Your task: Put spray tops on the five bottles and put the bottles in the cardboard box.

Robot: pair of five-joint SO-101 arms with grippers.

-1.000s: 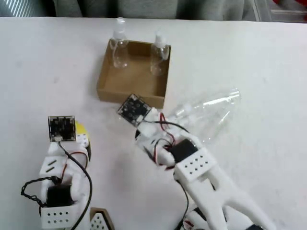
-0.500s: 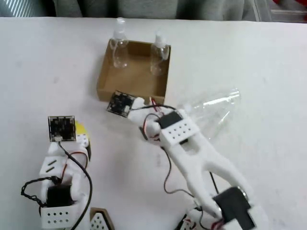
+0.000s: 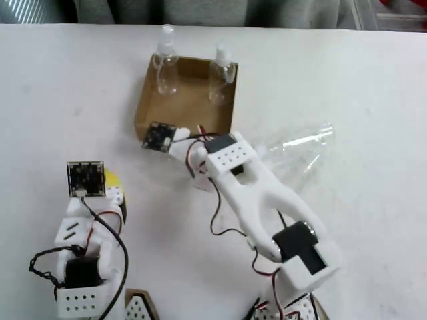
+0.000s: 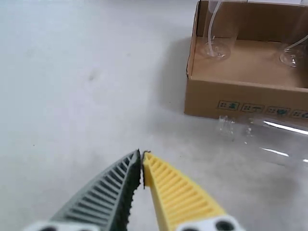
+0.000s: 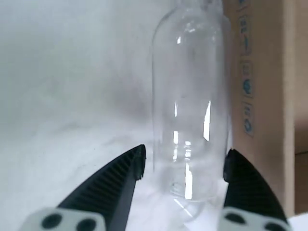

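Your right arm (image 3: 247, 187) has only shifted slightly: a second ago its wrist was already at the cardboard box (image 3: 151, 110), and now it is still hard up against the box's near wall. That puts the right gripper (image 5: 185, 153) over a clear bottle (image 5: 190, 106) lying on the table (image 3: 347, 80) just beside that wall. The fingers (image 5: 122, 178) are spread wide, one on each side of the bottle's body, and nothing is clamped yet. So you look lined up for a grasp, and closing is the obvious next call.

I can't tell from here whether this bottle has its spray top on, so check that before you lift it.

Your left arm (image 3: 90, 220) hasn't budged. It sits well back from the box's near left corner, and the left gripper (image 4: 142, 155) has its grey and yellow fingers pressed together on nothing.

Now the box. It stands open, and the two bottles (image 3: 165, 63) inside are upright against the far wall, one towards each far corner. Both appear to carry white tops. The rest of the box floor is bare cardboard, and the count inside matches a second ago.

More clear bottles (image 3: 297, 150) lie off the box's near right corner. I can't count them, but by my reckoning three of the five are outstanding.
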